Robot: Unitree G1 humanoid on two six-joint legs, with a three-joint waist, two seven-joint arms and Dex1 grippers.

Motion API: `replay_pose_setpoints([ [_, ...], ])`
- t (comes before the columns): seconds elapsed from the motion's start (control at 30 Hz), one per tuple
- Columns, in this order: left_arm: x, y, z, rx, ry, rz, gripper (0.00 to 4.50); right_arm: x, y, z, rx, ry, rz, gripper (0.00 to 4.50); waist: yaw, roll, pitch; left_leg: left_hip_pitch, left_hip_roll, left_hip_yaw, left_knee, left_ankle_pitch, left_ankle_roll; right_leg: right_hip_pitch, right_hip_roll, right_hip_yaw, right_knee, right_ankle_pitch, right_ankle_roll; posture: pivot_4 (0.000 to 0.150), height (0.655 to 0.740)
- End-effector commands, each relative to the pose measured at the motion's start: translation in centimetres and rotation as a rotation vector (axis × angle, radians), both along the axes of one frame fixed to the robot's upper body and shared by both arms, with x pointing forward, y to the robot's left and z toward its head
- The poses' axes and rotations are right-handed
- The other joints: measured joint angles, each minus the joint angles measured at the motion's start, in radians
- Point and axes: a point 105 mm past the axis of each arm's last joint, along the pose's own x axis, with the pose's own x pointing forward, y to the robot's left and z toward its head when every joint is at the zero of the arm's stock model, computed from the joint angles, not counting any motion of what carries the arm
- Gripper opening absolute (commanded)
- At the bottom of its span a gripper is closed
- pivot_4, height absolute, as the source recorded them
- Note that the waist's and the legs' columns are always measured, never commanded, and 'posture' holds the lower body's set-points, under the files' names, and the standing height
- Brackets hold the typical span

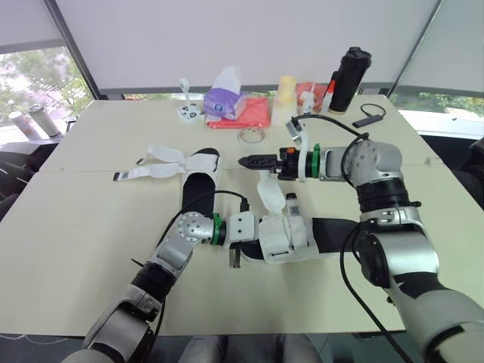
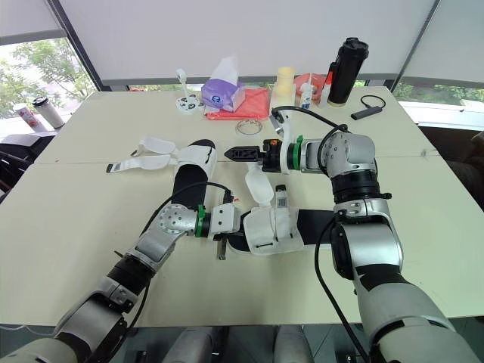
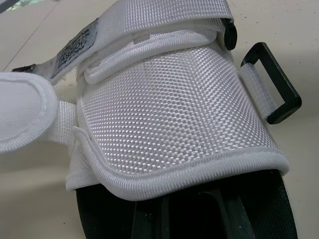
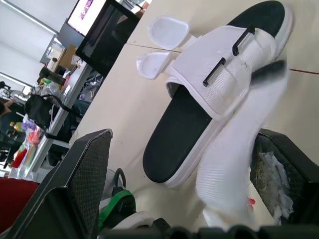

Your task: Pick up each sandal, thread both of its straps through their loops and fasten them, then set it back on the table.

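Note:
Two white-strapped sandals with black soles lie on the table. The near sandal (image 1: 291, 238) rests near the middle of the table. My left gripper (image 1: 252, 242) is shut on its toe end, fingers tucked under the white upper (image 3: 169, 99), with a black loop (image 3: 274, 84) at its side. One loose strap (image 1: 270, 193) stands up from it. My right gripper (image 1: 243, 161) hovers just above that strap's tip, open, with the strap (image 4: 234, 164) blurred between its fingers. The far sandal (image 1: 198, 189) lies to the left, its straps (image 1: 162, 162) spread open.
Along the back stand a purple tissue pack (image 1: 224, 102), a red cloth (image 1: 249, 113), a yellow cup (image 1: 286, 91), a black bottle (image 1: 349, 79) and a black cable (image 1: 370, 115). A clear ring (image 1: 251, 136) lies behind the right gripper.

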Motion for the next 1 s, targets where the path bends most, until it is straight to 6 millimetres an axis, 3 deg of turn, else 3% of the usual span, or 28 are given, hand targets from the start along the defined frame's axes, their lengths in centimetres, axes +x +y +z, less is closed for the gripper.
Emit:
replay_pose_setpoints([
  [0.03, -0.3, 0.5, -2.8, 0.095, 0.071, 0.022, 0.0, 0.0, 0.6, 2.4, 0.037, -0.068, 0.018, 3.81, 0.0, 0.0, 0.0, 0.0, 0.0, 0.0, 0.0, 0.0, 0.0, 0.0, 0.0, 0.0, 0.0, 0.0, 0.0, 0.15, 0.7296],
  [0.3, -0.2, 0.5, -2.8, 0.095, 0.071, 0.022, 0.0, -0.4, 0.8, 2.4, 0.045, -0.064, 0.033, 0.04, 0.0, 0.0, 0.0, 0.0, 0.0, 0.0, 0.0, 0.0, 0.0, 0.0, 0.0, 0.0, 0.0, 0.0, 0.0, 0.15, 0.7296],
  [0.53, -0.1, 0.4, -2.8, 0.096, 0.07, 0.021, 0.0, -0.5, 0.8, 2.3, 0.042, -0.071, 0.038, 0.04, 0.002, 0.0, 0.0, 0.0, 0.0, 0.0, 0.0, 0.0, 0.0, 0.0, 0.0, 0.0, 0.0, 0.0, 0.0, 0.15, 0.7296],
  [0.6, -0.1, 0.4, -2.8, 0.095, 0.069, 0.019, 0.0, -1.1, 0.3, 3.1, 0.041, -0.145, 0.041, 0.04, 0.003, 0.0, 0.0, 0.0, 0.0, 0.0, 0.0, 0.0, 0.0, 0.0, 0.0, 0.0, 0.0, 0.0, 0.0, 0.15, 0.7296],
  [0.73, -0.1, 0.5, -2.8, 0.092, 0.075, 0.022, 0.0, -5.4, -1.0, 6.0, 0.046, -0.465, 0.112, 0.04, 0.009, 0.0, 0.0, -0.001, 0.0, -0.002, 0.0, 0.0, 0.0, 0.0, 0.0, 0.0, 0.0, 0.002, 0.003, 0.15, 0.7296],
  [0.9, 0.2, 0.7, -2.7, 0.07, 0.115, 0.042, 0.0, -9.9, -1.7, 4.4, -0.034, -0.633, 0.171, 0.04, 0.007, 0.0, 0.0, -0.001, 0.0, 0.0, 0.0, 0.0, 0.0, 0.0, 0.0, 0.0, 0.0, 0.002, 0.004, 0.15, 0.7296],
  [1.0, 0.3, 0.8, -2.5, 0.048, 0.144, 0.052, 0.0, -11.5, -1.8, 3.2, -0.073, -0.723, 0.173, 0.04, 0.007, 0.0, 0.0, -0.001, 0.001, 0.0, 0.0, 0.0, 0.0, 0.0, 0.0, 0.0, -0.001, 0.002, 0.004, 0.15, 0.7296],
])
